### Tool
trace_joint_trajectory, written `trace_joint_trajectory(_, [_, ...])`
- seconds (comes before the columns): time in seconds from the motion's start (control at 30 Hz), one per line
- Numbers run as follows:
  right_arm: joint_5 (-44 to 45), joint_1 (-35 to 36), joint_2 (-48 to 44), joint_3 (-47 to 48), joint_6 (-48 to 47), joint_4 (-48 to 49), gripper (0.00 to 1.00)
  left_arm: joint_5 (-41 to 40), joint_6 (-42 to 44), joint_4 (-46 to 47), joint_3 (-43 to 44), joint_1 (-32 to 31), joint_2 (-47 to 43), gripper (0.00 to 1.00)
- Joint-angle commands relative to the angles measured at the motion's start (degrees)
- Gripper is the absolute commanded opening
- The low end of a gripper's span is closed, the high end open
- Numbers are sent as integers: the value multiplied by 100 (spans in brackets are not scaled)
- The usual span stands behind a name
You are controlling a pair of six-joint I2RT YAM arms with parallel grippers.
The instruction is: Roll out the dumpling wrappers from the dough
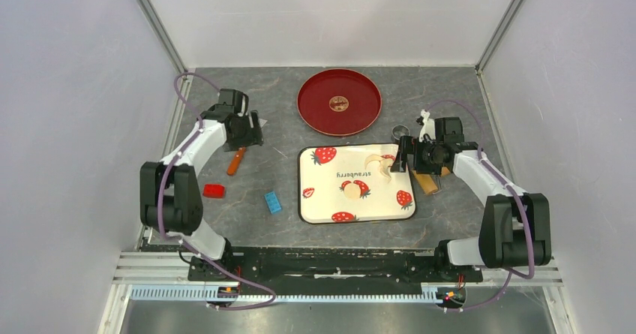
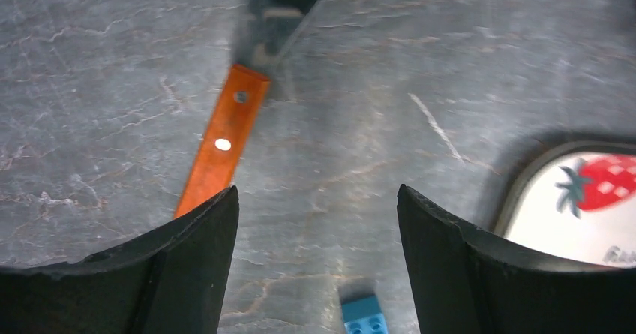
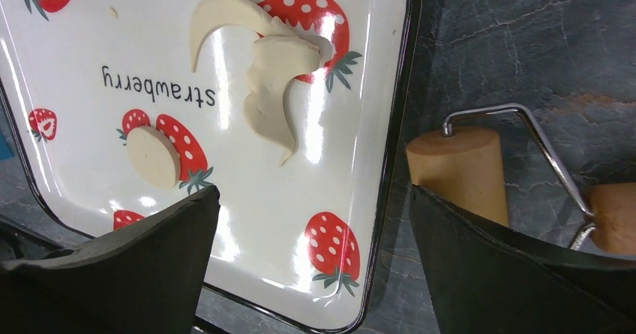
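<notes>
On the tray (image 1: 379, 199), a round wrapper (image 3: 152, 156) lies near a curled dough scrap (image 3: 270, 86); both pairs of jaws are spread wide and empty.

You have the tray (image 1: 375, 205) right of centre. On it, the wrapper (image 1: 349, 190) lies around the middle and the dough scrap (image 1: 380, 164) lies toward the far right corner. The round plate (image 1: 315, 103) sits behind the tray, and the ring (image 1: 400, 132) is just off the tray's far right corner. The rolling pin (image 1: 427, 184) lies beside the tray's right edge. To the tray's left you'll find the brick (image 1: 272, 202), then the block (image 1: 214, 191), with the knife (image 1: 237, 160) farther back.
</notes>
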Motion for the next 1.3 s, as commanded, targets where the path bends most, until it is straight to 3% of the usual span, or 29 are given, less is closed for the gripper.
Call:
trace_joint_trajectory(0.0, [-125,40,176,-41,-13,328,98,64,93,-353,338,465,533,82])
trace_joint_trajectory(0.4, [-219,193,499,-32,-33,503,98,-147,256,-686,867,790,1759,78])
trace_joint_trajectory(0.53, [-219,201,495,-22,-30,502,98,-1,361,-818,952,790,2023,66])
trace_joint_trajectory(0.6, [-217,201,478,-30,-37,503,98,5,412,-926,997,783,2125,53])
trace_joint_trajectory(0.7, [-218,200,439,-58,-39,491,98,-62,429,-987,944,721,2163,43])
trace_joint_trajectory(0.9, [-226,206,351,-85,-14,460,98,-67,486,-1109,917,516,2144,4])
trace_joint_trajectory(1.27, [-186,211,59,-226,-23,316,98,525,363,-873,475,209,1010,2])
